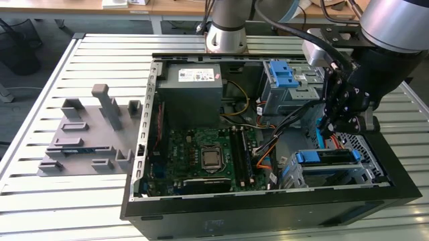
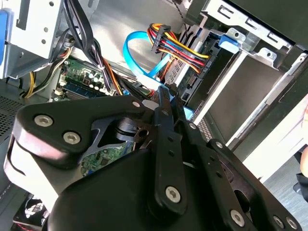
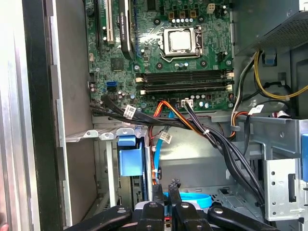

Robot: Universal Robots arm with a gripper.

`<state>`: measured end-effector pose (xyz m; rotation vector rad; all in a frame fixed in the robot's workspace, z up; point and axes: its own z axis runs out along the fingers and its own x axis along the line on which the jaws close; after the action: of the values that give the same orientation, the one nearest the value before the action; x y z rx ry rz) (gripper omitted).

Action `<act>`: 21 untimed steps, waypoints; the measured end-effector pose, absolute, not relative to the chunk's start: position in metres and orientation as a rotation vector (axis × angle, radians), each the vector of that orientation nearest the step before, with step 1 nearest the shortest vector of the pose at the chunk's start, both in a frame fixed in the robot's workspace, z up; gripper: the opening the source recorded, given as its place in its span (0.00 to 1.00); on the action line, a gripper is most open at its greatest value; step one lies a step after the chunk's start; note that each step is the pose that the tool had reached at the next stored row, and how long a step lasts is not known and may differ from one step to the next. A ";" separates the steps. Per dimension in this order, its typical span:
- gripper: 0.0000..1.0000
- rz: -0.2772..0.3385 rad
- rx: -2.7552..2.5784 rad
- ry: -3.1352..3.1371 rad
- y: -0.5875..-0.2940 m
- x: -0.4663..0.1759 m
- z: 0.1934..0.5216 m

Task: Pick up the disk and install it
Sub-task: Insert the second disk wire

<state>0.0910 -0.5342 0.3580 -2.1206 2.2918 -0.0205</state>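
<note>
The disk (image 1: 328, 157), known here by its blue frame, lies in the lower drive cage (image 1: 367, 169) just beneath the pincer (image 1: 340, 128). In the first wrist view its blue end (image 3: 130, 155) stands in the cage mouth, near the pincer's tips and off to one side. Its label cannot be made out. The pincer is narrow: in the first wrist view its fingertips (image 3: 158, 188) sit close together with something thin likely held between them, poised above a looped blue data cable (image 3: 190, 198).

By this showing the pick-up is done and the disk looks slotted in. Whether it is pushed fully home or cabled cannot be told.

The open computer case (image 1: 268, 213) also holds, farther from the pincer, a green motherboard (image 1: 201, 150) and a grey power supply (image 1: 191, 95). A second drive cage with a bare blue latch (image 1: 282, 75) lies near the pincer, and cable bundles (image 3: 211, 139) run between. Well away on the slatted worktop (image 1: 67, 201) rests a grey fixture plate (image 1: 87, 135).
</note>
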 end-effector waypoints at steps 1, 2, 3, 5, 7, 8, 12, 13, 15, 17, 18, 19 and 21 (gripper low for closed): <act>0.16 -0.020 -2.121 2.292 -0.534 0.091 0.358; 0.16 -0.020 -2.121 2.292 -0.534 0.091 0.358; 0.16 -0.020 -2.121 2.292 -0.534 0.091 0.358; 0.16 -0.020 -2.121 2.292 -0.534 0.091 0.358; 0.16 -0.020 -2.121 2.292 -0.534 0.091 0.358; 0.16 -0.020 -2.121 2.292 -0.534 0.091 0.358; 0.16 -0.020 -2.121 2.292 -0.535 0.091 0.358; 0.16 -0.020 -2.121 2.292 -0.535 0.091 0.358; 0.16 -0.020 -2.121 2.292 -0.535 0.091 0.357; 0.16 -0.020 -2.120 2.292 -0.535 0.091 0.358; 0.16 -0.017 -2.119 2.290 -0.535 0.091 0.358; 0.16 -0.009 -2.116 2.287 -0.535 0.091 0.357; 0.16 0.014 -2.106 2.277 -0.535 0.091 0.357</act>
<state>0.0910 -0.5348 0.3575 -2.1062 2.2769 0.0144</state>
